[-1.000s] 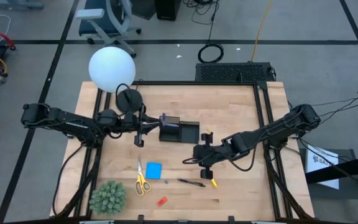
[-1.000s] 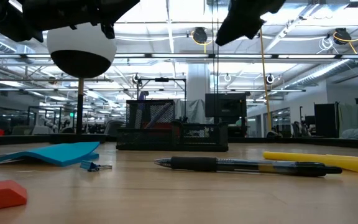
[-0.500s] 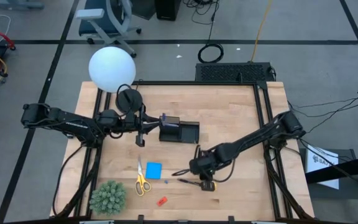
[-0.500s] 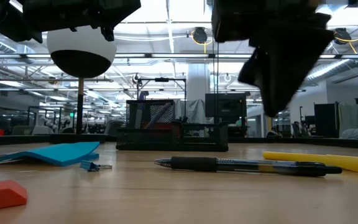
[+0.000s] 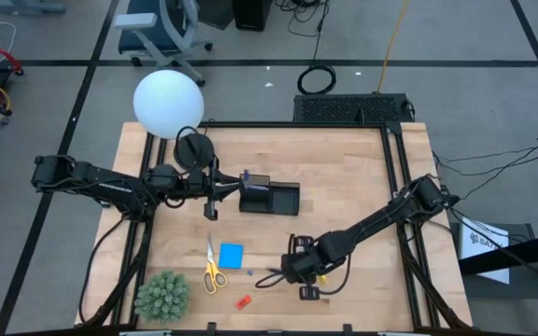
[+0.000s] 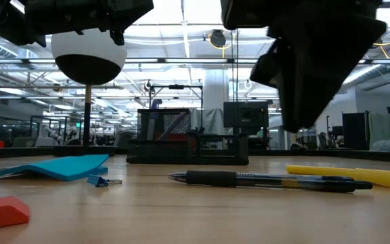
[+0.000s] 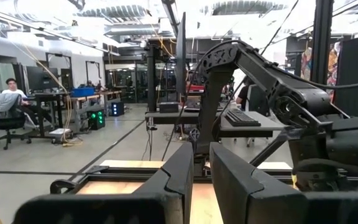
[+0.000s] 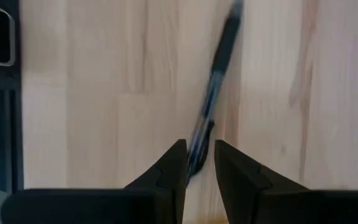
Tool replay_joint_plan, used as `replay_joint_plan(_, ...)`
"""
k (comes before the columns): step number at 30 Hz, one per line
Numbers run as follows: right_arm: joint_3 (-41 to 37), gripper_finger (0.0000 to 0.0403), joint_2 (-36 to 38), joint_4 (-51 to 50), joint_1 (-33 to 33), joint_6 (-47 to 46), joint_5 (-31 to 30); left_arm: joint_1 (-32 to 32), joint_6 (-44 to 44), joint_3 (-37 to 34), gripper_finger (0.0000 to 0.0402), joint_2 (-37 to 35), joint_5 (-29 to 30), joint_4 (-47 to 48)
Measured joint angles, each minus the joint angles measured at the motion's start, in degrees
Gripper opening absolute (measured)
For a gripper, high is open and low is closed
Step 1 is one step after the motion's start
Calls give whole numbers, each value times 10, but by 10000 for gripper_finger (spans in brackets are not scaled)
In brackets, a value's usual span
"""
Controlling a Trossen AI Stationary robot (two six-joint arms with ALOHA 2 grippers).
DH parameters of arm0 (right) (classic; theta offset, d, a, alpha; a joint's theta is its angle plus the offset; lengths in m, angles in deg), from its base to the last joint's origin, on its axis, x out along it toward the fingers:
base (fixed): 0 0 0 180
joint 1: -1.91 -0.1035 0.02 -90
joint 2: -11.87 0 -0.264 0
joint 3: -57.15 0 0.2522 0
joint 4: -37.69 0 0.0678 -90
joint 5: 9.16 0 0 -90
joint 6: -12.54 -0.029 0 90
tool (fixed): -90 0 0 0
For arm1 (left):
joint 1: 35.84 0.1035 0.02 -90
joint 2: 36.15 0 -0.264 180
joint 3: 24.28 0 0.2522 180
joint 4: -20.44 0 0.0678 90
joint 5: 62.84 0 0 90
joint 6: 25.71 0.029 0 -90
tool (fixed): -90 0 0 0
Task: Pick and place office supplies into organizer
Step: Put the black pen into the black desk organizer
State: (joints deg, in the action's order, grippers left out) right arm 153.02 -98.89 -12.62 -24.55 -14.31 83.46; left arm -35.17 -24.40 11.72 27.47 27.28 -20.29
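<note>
On the table's near half a black pen (image 5: 288,274) lies flat, also seen in the right wrist view (image 8: 219,68) and the low view (image 6: 269,180). My right gripper (image 8: 200,155) hovers above the pen's end, tipped steeply down, fingers a narrow gap apart and clear of it. A yellow pen (image 6: 357,176) lies just right of the black one. Left of them lie a blue note pad (image 5: 231,255), yellow-handled scissors (image 5: 213,273) and a small red piece (image 5: 243,301). The black organizer (image 5: 269,198) stands mid-table. My left gripper (image 5: 210,211) waits left of it, raised, fingers slightly apart and holding nothing.
A green spiky plant (image 5: 162,296) stands at the near left corner. A white globe lamp (image 5: 168,103) with its round black base (image 5: 194,149) stands at the far left. A tiny blue clip (image 6: 103,181) lies by the note pad. Bare wood spreads right of the organizer.
My right gripper has swung toward the table's near edge and slightly left, come down and tipped further downward, ending above the black pen. Its finger gap looks unchanged. No office supply has moved.
</note>
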Motion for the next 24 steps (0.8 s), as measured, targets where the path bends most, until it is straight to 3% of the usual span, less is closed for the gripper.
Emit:
replay_joint_plan(16,-22,73,-2,-13,-10,-71,-13,0,0,0,63,0,1,4)
replay_joint_plan(24,-21,73,-54,23,-10,-73,17,0,1,0,63,0,5,5)
